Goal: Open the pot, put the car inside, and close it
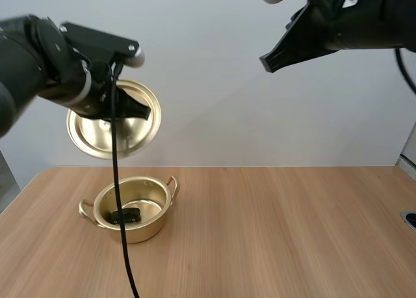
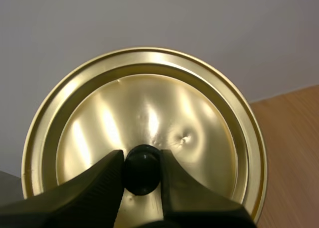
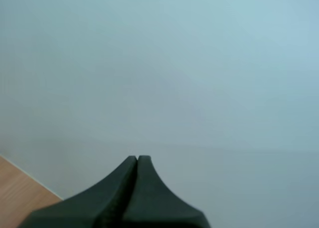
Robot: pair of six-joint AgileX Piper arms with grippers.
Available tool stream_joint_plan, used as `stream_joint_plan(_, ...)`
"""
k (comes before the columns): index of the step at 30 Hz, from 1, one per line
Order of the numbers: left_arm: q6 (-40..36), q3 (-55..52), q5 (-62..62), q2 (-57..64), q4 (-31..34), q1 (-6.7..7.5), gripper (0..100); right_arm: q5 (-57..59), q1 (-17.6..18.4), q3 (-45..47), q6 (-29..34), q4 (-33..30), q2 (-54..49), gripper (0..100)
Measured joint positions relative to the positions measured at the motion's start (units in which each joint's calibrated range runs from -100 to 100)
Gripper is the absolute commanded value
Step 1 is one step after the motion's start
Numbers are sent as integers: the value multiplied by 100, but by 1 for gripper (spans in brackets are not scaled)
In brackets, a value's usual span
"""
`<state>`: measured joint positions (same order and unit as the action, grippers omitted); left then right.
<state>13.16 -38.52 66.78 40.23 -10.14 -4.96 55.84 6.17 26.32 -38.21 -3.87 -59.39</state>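
A brass pot (image 1: 132, 210) with two side handles stands open on the wooden table at the left. A small dark toy car (image 1: 125, 215) lies inside it. My left gripper (image 1: 140, 109) holds the brass lid (image 1: 107, 130) up in the air, tilted, above and a little behind the pot. In the left wrist view the fingertips (image 2: 112, 171) pinch the lid's black knob (image 2: 142, 169) against the shiny lid (image 2: 149, 113). My right gripper (image 1: 273, 59) hangs high at the upper right, far from the pot, its fingers together as one dark wedge (image 3: 137, 163) with nothing in them.
The wooden table (image 1: 279, 233) stretches bare to the right of the pot. A plain pale wall stands behind it. A small dark object (image 1: 410, 218) sits at the table's far right edge.
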Motion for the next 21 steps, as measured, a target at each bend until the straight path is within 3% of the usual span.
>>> stream_joint_plan(5, 105, -594, 67, -791, -164, 0, 0, 66, -12, 0, 313, -438, -86, 0)
stream_joint_plan(21, 105, -606, 626, -2326, -164, 0, 0, 50, -46, 0, 326, -445, -86, 0)
